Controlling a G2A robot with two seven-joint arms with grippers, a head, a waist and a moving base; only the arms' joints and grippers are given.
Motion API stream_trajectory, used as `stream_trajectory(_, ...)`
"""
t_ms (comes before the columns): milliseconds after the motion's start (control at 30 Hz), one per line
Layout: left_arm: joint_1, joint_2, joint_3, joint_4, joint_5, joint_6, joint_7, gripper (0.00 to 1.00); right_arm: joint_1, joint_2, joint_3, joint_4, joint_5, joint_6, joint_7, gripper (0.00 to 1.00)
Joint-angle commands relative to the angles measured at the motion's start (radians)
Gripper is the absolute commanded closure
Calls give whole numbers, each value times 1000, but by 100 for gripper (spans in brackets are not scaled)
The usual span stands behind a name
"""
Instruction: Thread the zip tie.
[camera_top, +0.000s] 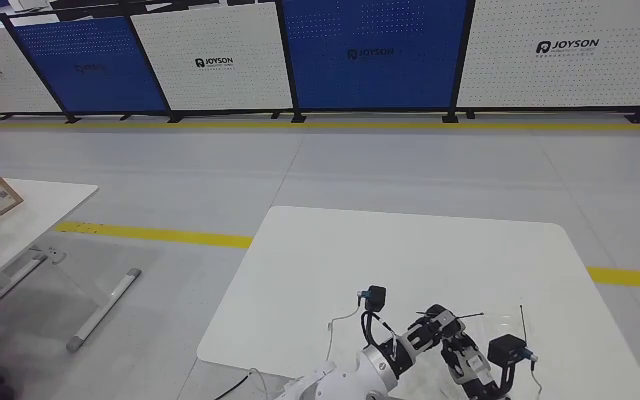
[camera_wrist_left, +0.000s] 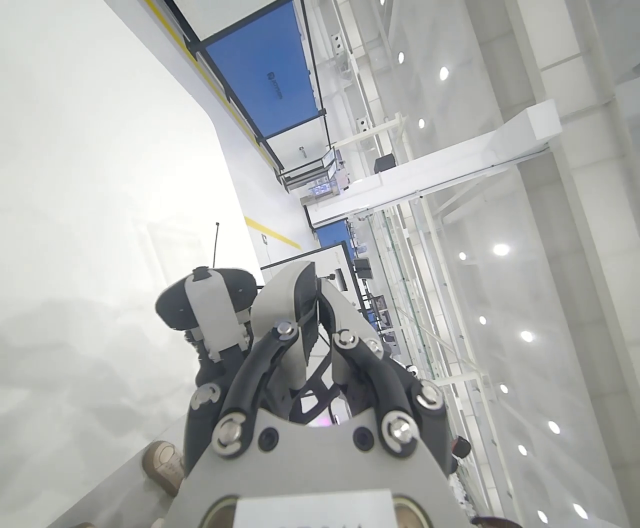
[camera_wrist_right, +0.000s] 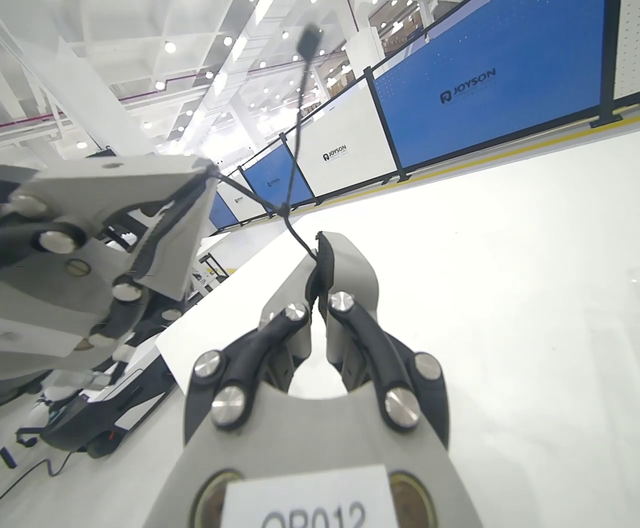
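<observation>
Zip tie (camera_wrist_right: 285, 210) sticks up from the right gripper (camera_wrist_right: 320, 252), which pinches it tight; one strand runs to the left gripper (camera_wrist_left: 314, 282), likewise clamped on it, above the table (camera_top: 400, 260).

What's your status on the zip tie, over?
Right pincer shut on zip tie. Left pincer shut on it too. Strands cross midair between them; threaded or not, unclear.

zip tie (camera_wrist_right: 295, 145): black | table (camera_top: 400, 260): white | floor line (camera_top: 150, 235): yellow | panels (camera_top: 375, 50): blue, white, dotted
</observation>
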Motion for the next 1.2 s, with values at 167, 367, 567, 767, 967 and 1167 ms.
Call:
stream_trajectory(167, 14, 5, -13, -22, -2, -19, -3, 100, 8, -2, -8, 8, -17, 15, 4, 100)
stream_trajectory(367, 26, 9, -18, -47, 13, -23, -5, 100, 8, -2, -3, 14, -7, 9, 1, 100)
stream_trajectory(567, 29, 11, -14, -61, 27, -22, -10, 100, 6, -2, 0, 14, -5, 5, 2, 100)
stream_trajectory(767, 35, 13, -15, -74, 35, -25, -10, 100, 6, -3, -1, 9, -10, 6, 8, 100)
stream_trajectory(967, 43, 16, -17, -81, 42, -32, -10, 100, 6, -3, -3, 10, -11, 8, 10, 100)
stream_trajectory(1167, 43, 16, -21, -76, 62, -15, 19, 100, 5, -5, -2, 9, 4, 4, 9, 28)
